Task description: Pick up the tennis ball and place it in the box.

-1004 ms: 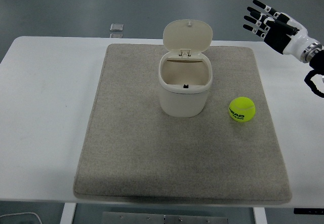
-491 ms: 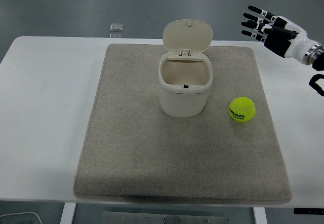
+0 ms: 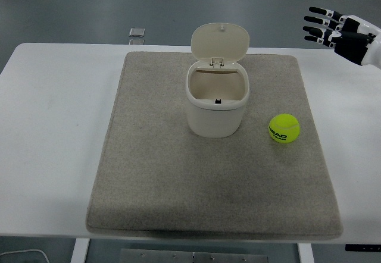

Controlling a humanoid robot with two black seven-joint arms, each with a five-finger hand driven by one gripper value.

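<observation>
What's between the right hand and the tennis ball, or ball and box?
Nothing visible. The right hand hovers open, high at the right edge; bare mat separates the tennis ball from the box, lid up.

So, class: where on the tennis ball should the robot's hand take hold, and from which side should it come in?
From above, probably. The tennis ball sits alone on the mat, apart from the open bin on its left, so nothing blocks a top approach. Being round, it has no handle: fingers should wrap its widest part. The right hand, open at the far right, is nearest.
</observation>
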